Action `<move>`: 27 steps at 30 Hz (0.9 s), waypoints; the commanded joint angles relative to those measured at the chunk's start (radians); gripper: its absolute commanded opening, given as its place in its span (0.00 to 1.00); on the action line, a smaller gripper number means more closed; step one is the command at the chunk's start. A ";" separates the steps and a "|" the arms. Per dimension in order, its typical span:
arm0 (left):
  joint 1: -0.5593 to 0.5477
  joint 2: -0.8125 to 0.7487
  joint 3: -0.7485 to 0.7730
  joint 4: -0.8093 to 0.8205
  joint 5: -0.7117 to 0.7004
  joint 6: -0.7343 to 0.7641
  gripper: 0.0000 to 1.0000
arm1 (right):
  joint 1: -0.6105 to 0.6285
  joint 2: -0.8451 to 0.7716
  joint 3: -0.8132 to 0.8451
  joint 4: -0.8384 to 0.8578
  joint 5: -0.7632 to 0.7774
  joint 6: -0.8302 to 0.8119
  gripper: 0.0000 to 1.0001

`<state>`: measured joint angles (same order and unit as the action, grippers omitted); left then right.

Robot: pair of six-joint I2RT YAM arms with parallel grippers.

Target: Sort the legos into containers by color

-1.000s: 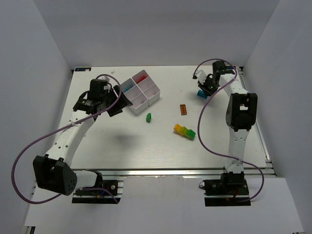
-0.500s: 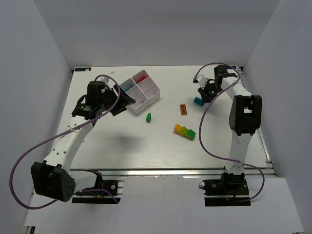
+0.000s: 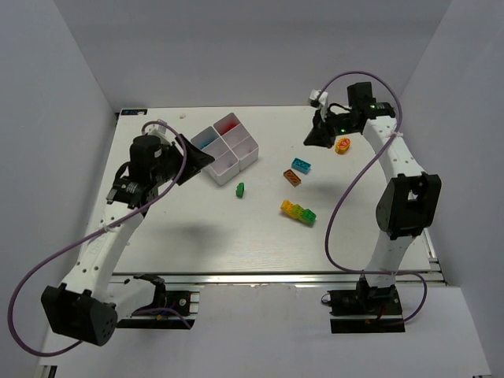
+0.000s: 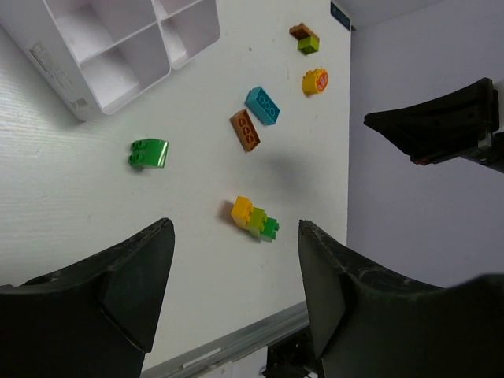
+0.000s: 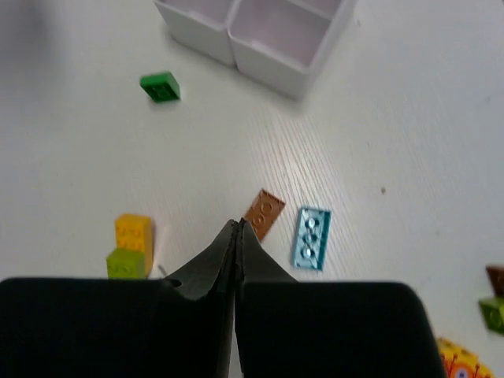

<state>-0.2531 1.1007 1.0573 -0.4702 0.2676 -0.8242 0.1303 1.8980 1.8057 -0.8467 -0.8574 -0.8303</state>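
Observation:
Loose legos lie right of the white six-compartment tray (image 3: 236, 163): a green brick (image 3: 239, 189), a teal brick (image 3: 300, 165), a brown plate (image 3: 293, 177), a yellow-and-green stack (image 3: 298, 212) and an orange-yellow piece (image 3: 342, 145). One tray compartment holds a blue piece (image 3: 208, 141), another a red piece (image 3: 228, 126). My right gripper (image 3: 311, 140) hovers above the table behind the teal brick, shut on nothing (image 5: 239, 225). My left gripper (image 3: 203, 159) hangs at the tray's left side, open and empty (image 4: 235, 228).
A small brown-and-green piece (image 4: 304, 39) lies near the orange-yellow piece (image 4: 315, 81) at the far right. White walls enclose the table on three sides. The right arm's cable loops above the right half of the table.
The teal brick left the right gripper and now lies on the table beside the brown plate. The right gripper closed fully and rose. The left arm rose slightly.

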 commanded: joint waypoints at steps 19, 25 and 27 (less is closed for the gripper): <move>-0.003 -0.127 -0.073 -0.021 -0.064 0.046 0.74 | 0.137 0.222 0.013 0.183 0.616 0.074 0.86; -0.003 -0.145 -0.092 -0.021 -0.073 0.028 0.74 | 0.137 0.296 0.057 0.205 0.664 0.028 0.87; -0.003 -0.153 -0.105 -0.019 -0.076 0.023 0.74 | 0.135 0.311 0.058 0.199 0.652 0.017 0.86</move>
<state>-0.2531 0.9779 0.9619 -0.4919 0.2050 -0.7967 0.2649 2.2066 1.8187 -0.6628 -0.2211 -0.7670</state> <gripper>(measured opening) 0.742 0.868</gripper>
